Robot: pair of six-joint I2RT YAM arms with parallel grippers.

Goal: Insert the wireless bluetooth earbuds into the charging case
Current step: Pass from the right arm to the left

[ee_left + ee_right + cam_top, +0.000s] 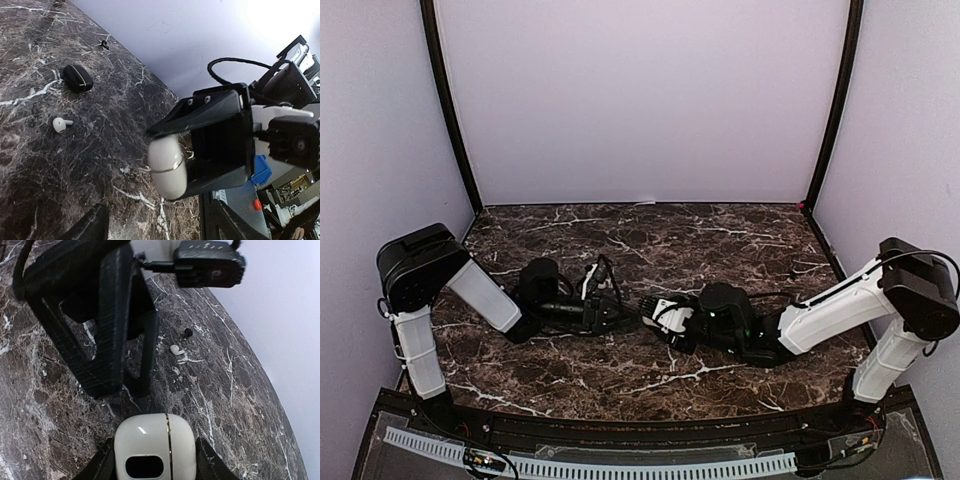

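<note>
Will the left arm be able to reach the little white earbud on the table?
Probably yes. The left fingers are open and empty, and the white earbud lies by itself on the table, nothing in between.

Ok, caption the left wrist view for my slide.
Right gripper holds a white charging case; a loose white earbud and a black case lie on the marble table beyond.

Dark marble table (720,235) with white veins, black oval case (77,78) lying shut on it, white earbud (61,124) near the case, small black earbud (104,44) farther off, apart from both.
</note>
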